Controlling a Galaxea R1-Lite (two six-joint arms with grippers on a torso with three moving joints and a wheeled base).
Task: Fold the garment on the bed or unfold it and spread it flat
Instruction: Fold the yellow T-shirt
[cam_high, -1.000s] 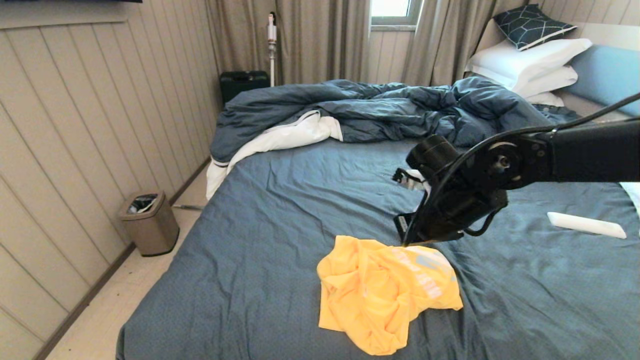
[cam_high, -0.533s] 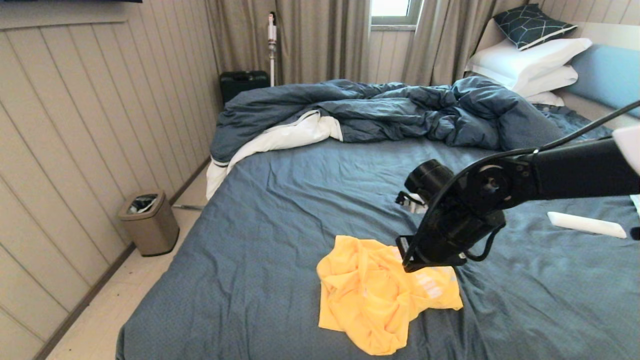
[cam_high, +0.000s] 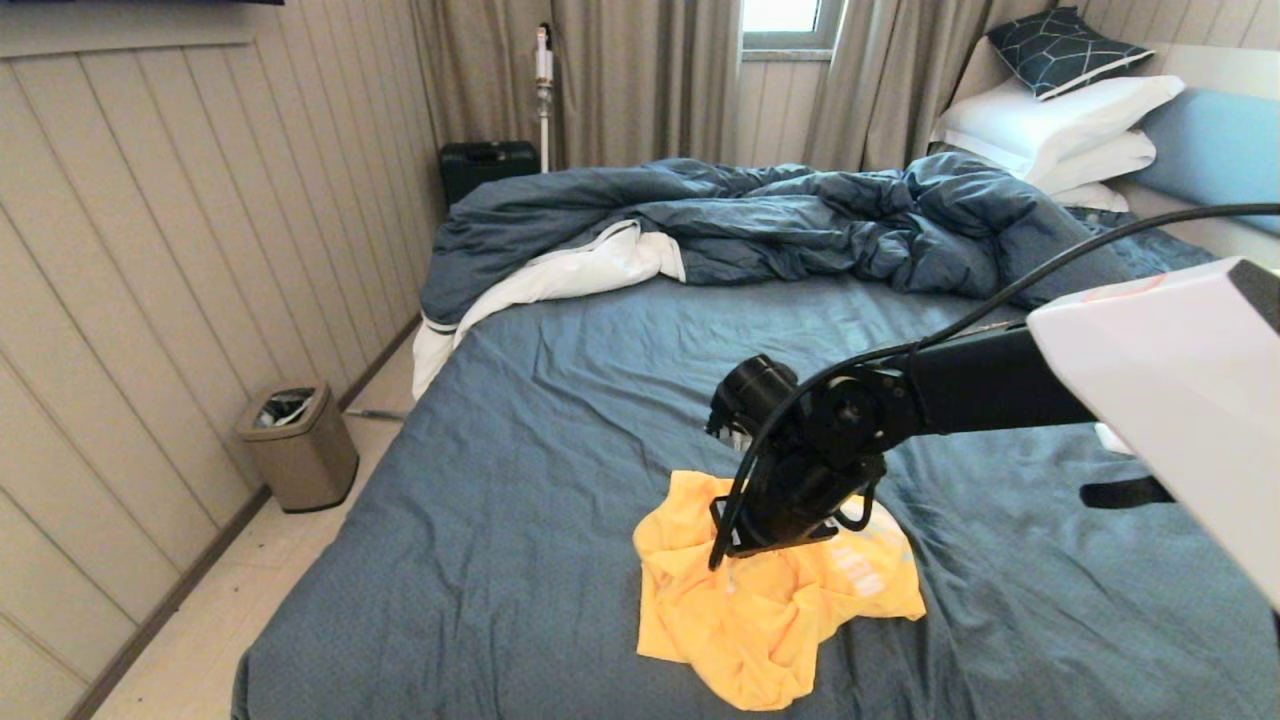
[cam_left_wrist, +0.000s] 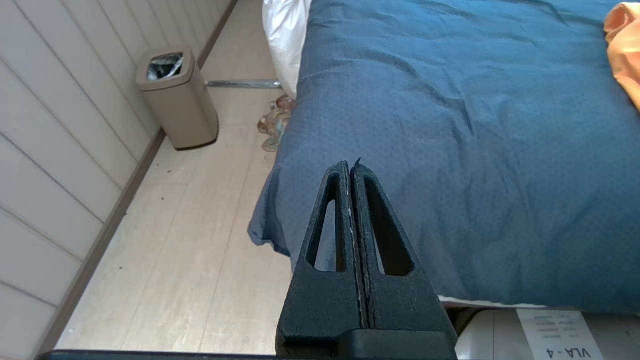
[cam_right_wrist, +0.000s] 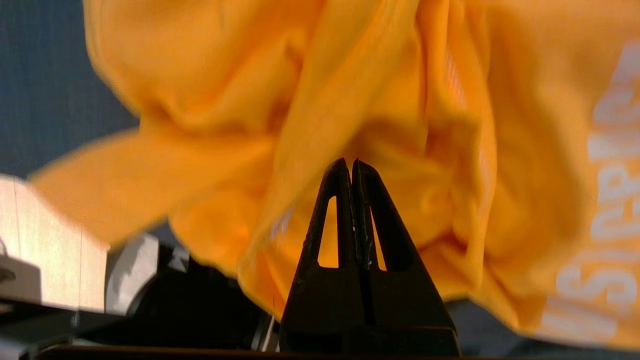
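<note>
The right end effector (cam_right_wrist: 352, 167), fingers pressed together on nothing, just swung in over the crumpled yellow-orange thin-fabric T-shirt (cam_high: 770, 600) on the slate-blue-sheeted bed (cam_high: 500, 500), so grabbing probably comes next.

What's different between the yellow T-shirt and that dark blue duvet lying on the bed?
The T-shirt is bright yellow-orange with pale lettering; the duvet is dark blue with white lining showing. The T-shirt is a small crumpled heap on the near part of the bed; the duvet is far larger, bunched across the bed's far side. The right gripper, shut, is above the T-shirt; nothing is near the duvet. Both are rumpled rather than spread flat.
</note>
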